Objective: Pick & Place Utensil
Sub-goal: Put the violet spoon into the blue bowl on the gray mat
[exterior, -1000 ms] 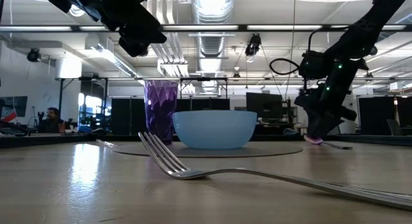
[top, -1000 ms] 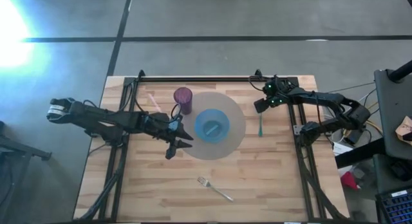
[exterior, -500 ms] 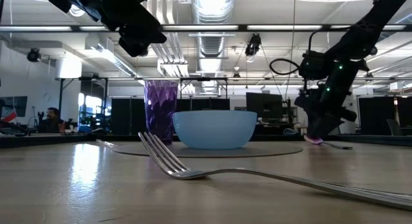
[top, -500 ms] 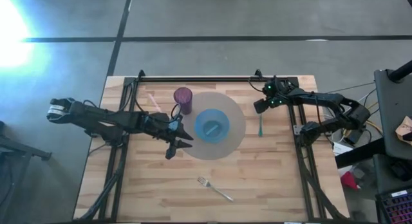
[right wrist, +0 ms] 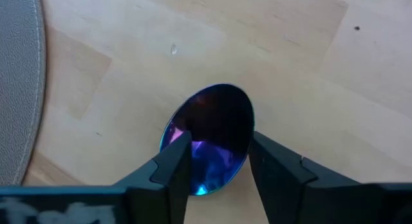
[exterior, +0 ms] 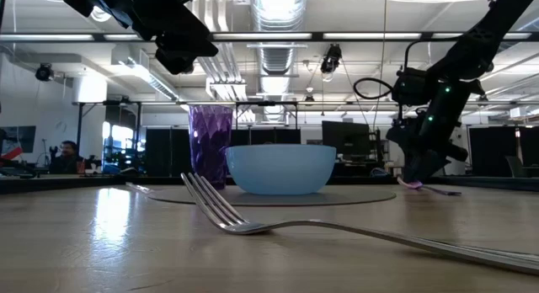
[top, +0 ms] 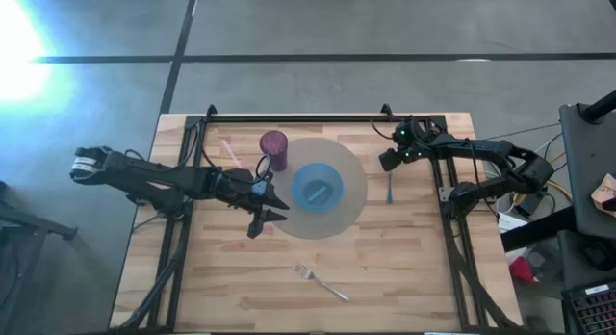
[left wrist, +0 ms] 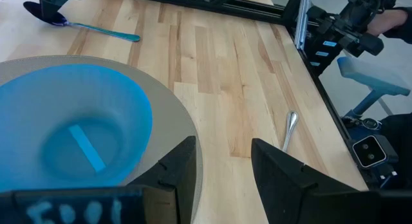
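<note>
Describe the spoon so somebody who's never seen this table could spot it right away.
Find the round grey mat in the middle of the wooden table, with the blue bowl on it. The spoon lies on bare wood off the mat, beside the right claw. Unlike the silver fork, it has a teal handle and an iridescent purple-blue bowl.

Grey concrete floor crossed by dark lines — bright ceiling lights, ducts overhead.
</note>
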